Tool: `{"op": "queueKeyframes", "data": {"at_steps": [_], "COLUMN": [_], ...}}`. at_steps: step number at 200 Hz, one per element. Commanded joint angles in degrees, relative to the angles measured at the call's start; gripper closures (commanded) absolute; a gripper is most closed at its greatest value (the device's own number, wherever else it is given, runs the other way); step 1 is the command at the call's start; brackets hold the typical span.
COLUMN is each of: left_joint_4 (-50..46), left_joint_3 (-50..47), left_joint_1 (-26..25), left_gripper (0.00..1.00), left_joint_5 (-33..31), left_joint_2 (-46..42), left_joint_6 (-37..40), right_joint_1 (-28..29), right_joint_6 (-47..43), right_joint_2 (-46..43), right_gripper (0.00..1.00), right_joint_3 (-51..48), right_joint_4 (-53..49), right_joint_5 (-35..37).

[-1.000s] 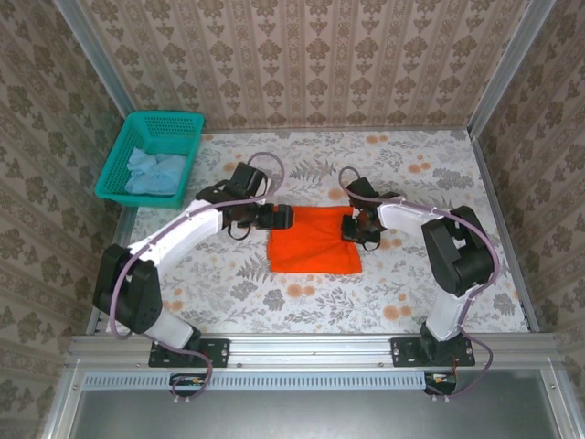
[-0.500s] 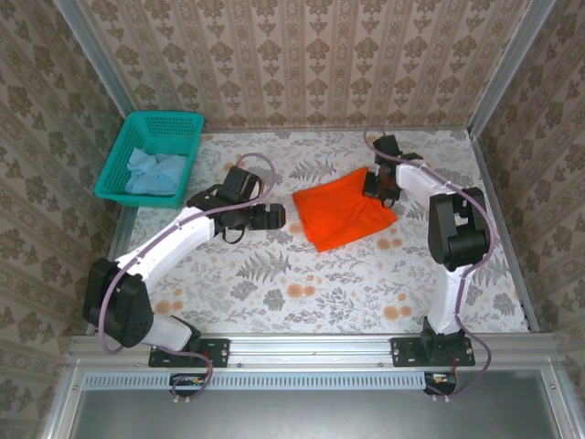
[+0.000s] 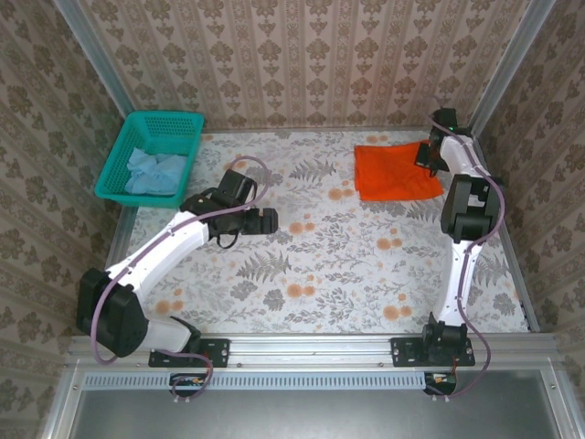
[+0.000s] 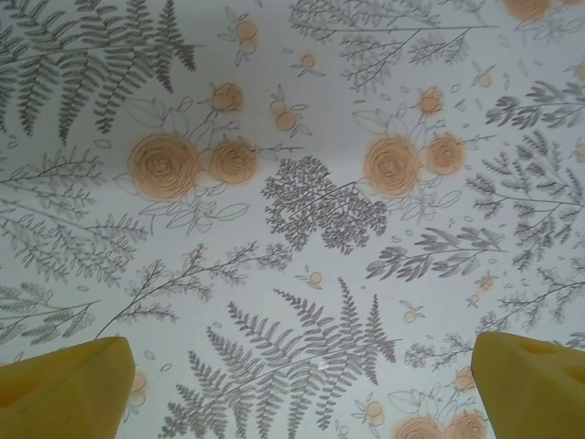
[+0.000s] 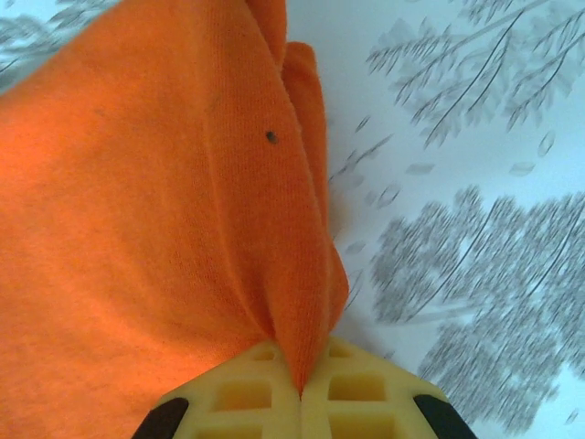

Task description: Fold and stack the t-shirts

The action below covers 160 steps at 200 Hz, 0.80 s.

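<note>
- Covering the whole work area: floral-print table [image 3: 311,274]. The strip running from the basket across to the opposite wall is where the step in hand plays out. My read is that the folded shirt is being parked there as the base of the stack.
- Teal mesh basket [image 3: 117,178], the landmark, sits off the table's far corner on the left arm's side.
- Orange t-shirt [image 3: 395,172] is folded to a rough rectangle. It lies well apart from the basket, along the same far edge but at the opposite end. Its outer edge, the side away from the basket, is bunched up into the jaws, so it does not lie fully flat.
- Light-blue t-shirt [image 3: 155,172] is crumpled inside the basket and not yet folded.
- Left gripper [image 3: 267,219] hangs over bare table near the basket, between it and the orange shirt. Its jaws are spread wide with nothing between them; the wrist view shows only printed ferns under the left gripper [image 4: 302,389].
- Right gripper [image 3: 427,154] is on the orange shirt's edge farthest from the basket. In the wrist view the right gripper [image 5: 300,391] is clamped on a thin ridge of orange cloth [image 5: 146,229].
- To do it well:
  - Lower the pinched edge to the table before letting go.
  - Release fully, then lift straight up so the fold is not tugged open.
  - Leave room on top for the blue shirt.
  - The left arm is the nearer one to reach into the basket.
</note>
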Motion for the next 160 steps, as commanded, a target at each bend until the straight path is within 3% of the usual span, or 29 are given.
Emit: {"op": "queueKeyframes", "data": {"at_steps": [1, 52, 160], "left_joint_4": [-4.2, -7.9, -12.7], "left_joint_3": [3.7, 7.7, 13.2], "left_joint_1": [0.0, 0.0, 0.0], "left_gripper": [0.03, 0.04, 0.04], "left_joint_5": [-2.9, -4.1, -4.0], "left_joint_2": [1.3, 4.3, 7.9], "left_joint_6": [-1.3, -2.2, -2.6], "right_joint_1": [-1.8, -5.8, -10.2], "right_joint_6": [-5.3, -9.2, -8.1], "right_joint_2": [4.7, 15.4, 23.0], "right_gripper": [1.0, 1.0, 1.0], "right_joint_3": [8.8, 29.7, 39.0], "right_joint_4": [-4.0, -10.0, -10.4], "right_joint_5": [2.7, 2.4, 2.9]}}
